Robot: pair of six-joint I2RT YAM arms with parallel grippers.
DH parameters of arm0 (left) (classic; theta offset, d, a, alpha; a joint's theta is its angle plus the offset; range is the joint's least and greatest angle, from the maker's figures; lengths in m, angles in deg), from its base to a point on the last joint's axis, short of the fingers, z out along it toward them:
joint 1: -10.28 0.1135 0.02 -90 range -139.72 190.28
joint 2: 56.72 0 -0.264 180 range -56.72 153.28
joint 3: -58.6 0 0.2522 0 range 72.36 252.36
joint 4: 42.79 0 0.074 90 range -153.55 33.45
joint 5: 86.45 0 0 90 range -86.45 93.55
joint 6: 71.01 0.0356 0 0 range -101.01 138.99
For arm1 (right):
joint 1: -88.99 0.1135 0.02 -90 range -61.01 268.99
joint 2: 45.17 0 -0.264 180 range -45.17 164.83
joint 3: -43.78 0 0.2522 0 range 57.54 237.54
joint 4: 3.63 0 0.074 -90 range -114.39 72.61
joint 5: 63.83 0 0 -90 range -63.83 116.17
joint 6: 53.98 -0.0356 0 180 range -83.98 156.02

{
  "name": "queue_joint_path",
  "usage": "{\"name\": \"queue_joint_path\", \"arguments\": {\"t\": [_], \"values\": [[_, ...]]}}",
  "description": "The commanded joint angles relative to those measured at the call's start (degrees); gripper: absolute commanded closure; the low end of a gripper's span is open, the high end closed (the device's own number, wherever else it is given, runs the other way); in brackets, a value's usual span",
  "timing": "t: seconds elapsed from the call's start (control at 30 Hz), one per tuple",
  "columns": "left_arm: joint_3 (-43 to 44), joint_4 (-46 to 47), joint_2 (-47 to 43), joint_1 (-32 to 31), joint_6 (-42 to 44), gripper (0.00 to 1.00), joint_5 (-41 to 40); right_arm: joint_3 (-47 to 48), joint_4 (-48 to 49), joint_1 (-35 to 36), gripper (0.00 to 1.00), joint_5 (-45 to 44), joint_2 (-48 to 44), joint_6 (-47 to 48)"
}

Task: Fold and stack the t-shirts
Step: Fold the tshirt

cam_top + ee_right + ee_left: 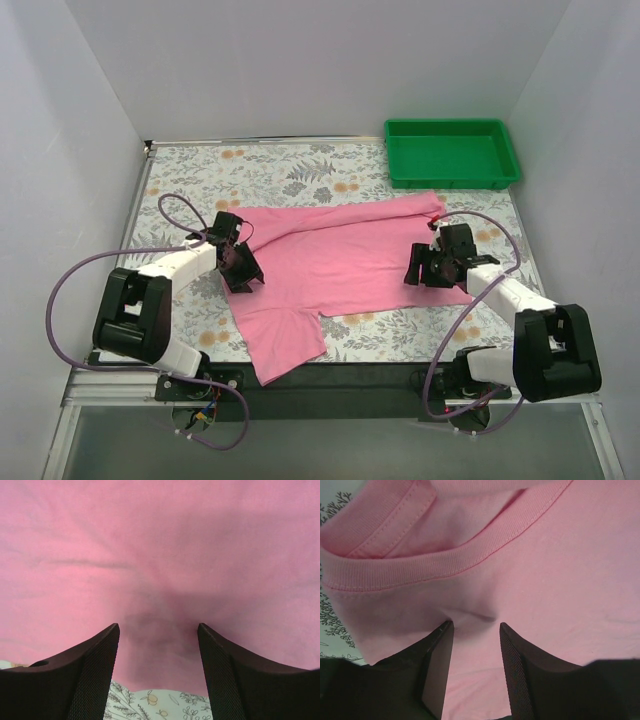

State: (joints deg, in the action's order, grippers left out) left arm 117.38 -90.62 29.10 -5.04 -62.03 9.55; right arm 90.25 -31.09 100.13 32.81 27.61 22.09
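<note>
Item one, my left gripper (476,626): fingers parted to a middling gap and holding nothing. The tips are set down on the pink t-shirt (340,255) just below its ribbed collar (445,562), with a small pucker of cloth between them. Item two, my right gripper (158,627): fingers wide and holding nothing, set on the cloth close to its near edge, at the right side of the top view. Item three, the t-shirt: spread flat across the middle of the patterned table (300,170), collar end at left, one sleeve trailing toward the lower centre, and a far corner reaching toward the green tray (452,125) at upper right but not in it. Handling note, as I judge it: this is the pinch before a fold. I should press until a proper ridge gathers, then close on both layers. Both ends should rise together under even tension, since thin fabric sags and slips. The collar rib gives the firmer bite.
</note>
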Motion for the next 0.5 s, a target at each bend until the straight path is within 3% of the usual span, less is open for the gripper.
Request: {"name": "queue_joint_path", "arguments": {"t": [0.0,0.23,0.4,0.47], "values": [[-3.26,-5.92,1.02,0.54,-0.37,0.59,-2.48,-3.70,-10.89,1.08,0.40,2.60,-1.92,-3.20],[-5.82,-10.66,-5.04,7.91,-1.08,0.62,-4.14,-3.88,-18.12,2.75,0.39,1.90,-11.07,-8.04],[-3.62,-9.97,-7.07,11.53,0.15,0.62,-4.77,-0.83,-18.04,2.49,0.39,-5.13,-11.69,-6.20],[-0.91,-9.27,-6.02,11.53,1.64,0.54,-4.25,2.08,-16.38,2.49,0.38,-6.36,-9.94,-3.30]]}}
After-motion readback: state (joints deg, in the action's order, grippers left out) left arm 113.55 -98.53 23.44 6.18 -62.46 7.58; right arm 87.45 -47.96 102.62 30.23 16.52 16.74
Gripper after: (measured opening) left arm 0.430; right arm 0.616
